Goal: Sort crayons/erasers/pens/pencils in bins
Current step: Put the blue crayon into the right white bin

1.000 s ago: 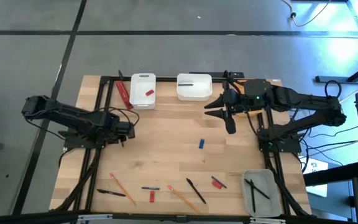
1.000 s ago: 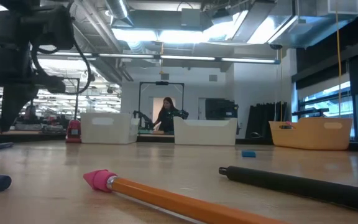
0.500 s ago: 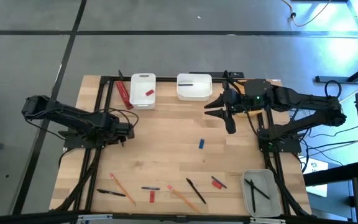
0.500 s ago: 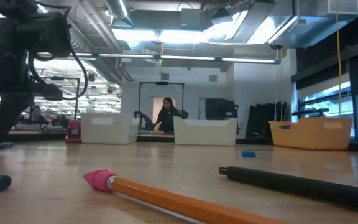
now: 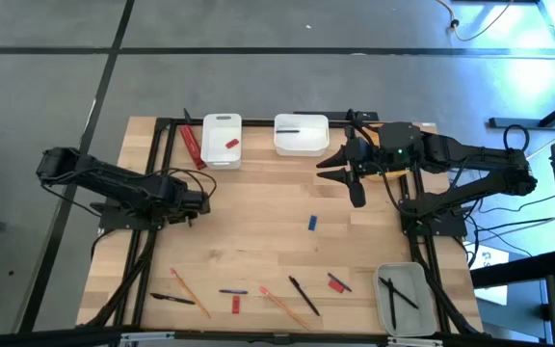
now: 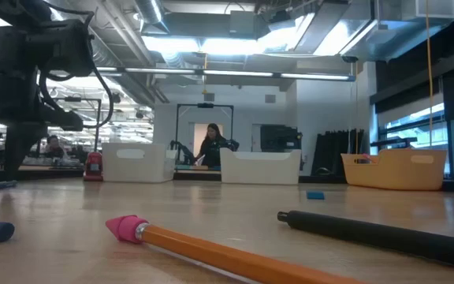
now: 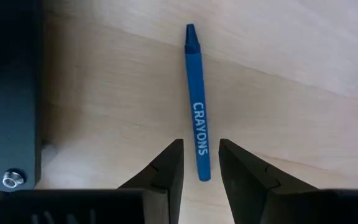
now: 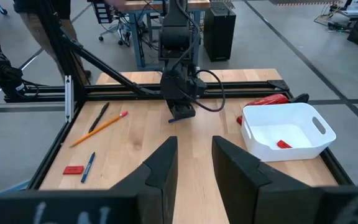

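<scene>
A blue crayon (image 7: 197,106) lies flat on the wood by the table's left side. My left gripper (image 7: 201,152) points straight down over it, open, one finger on either side of the crayon's blunt end without touching it. In the high view that gripper (image 5: 193,204) hides the crayon. My right gripper (image 5: 343,178) hangs open over the far right of the table, with nothing between its fingers. Pens (image 5: 303,295) and pencils (image 5: 285,306) lie along the near edge. The bins are a narrow white one (image 5: 222,140), a wider white one (image 5: 302,135), a grey one (image 5: 401,297) and a yellow-orange one (image 6: 404,170).
Red erasers (image 5: 235,305) (image 5: 337,283) and a small blue piece (image 5: 311,223) lie loose on the wood. A red object (image 5: 192,145) leans beside the narrow white bin, which holds a red eraser (image 5: 231,144). The black frame rail (image 7: 8,93) runs close beside my left gripper.
My left gripper has sunk a little toward the blue crayon, its fingers staying apart.
</scene>
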